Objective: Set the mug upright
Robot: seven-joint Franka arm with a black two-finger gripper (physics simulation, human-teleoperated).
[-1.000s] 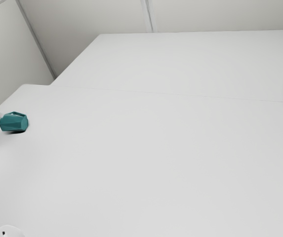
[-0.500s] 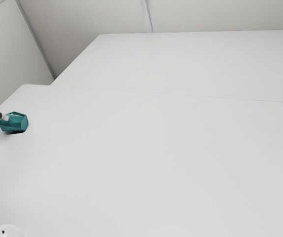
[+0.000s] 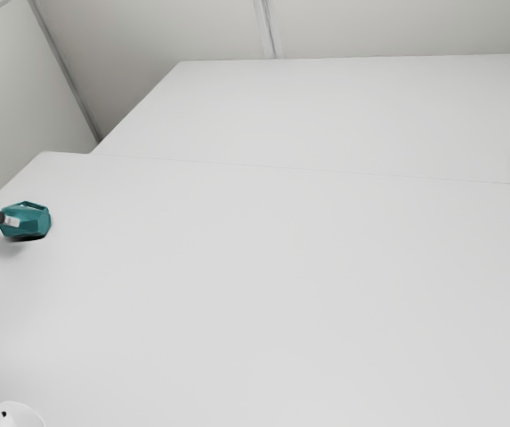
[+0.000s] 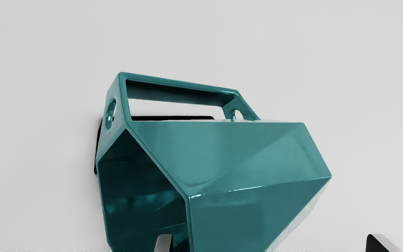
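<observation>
In the exterior view, the gripper (image 3: 12, 222) is reaching in from the view's left edge, its light tip overlapping the mug (image 4: 229, 154). Seen from the wrist, the gripper (image 4: 272, 243) is standing wide open, its two fingers spreading well apart and grasping nothing between them. One finger is showing in front of the mug's open mouth; whether it is touching the rim or reaching inside, I cannot tell. The other is standing clear of the mug, off toward its base end.

The mug, teal and faceted, is lying on its side on the white table (image 3: 263, 294), near the exterior view's left edge. Its mouth is facing sideways, and its handle (image 4: 180, 82) is sitting on the side away from the fingertips. A dark shadow is showing along the mug's underside.

Compared with the earlier exterior frames, the gripper is sitting lower in the view and overlapping more of the mug; a second ago its tip was only meeting the mug's upper corner. The mug itself is keeping the same place and the same sideways pose.

Farther back, a second white surface (image 3: 344, 116) is stretching beyond the table, and pale walls (image 3: 174, 27) are rising behind it.
</observation>
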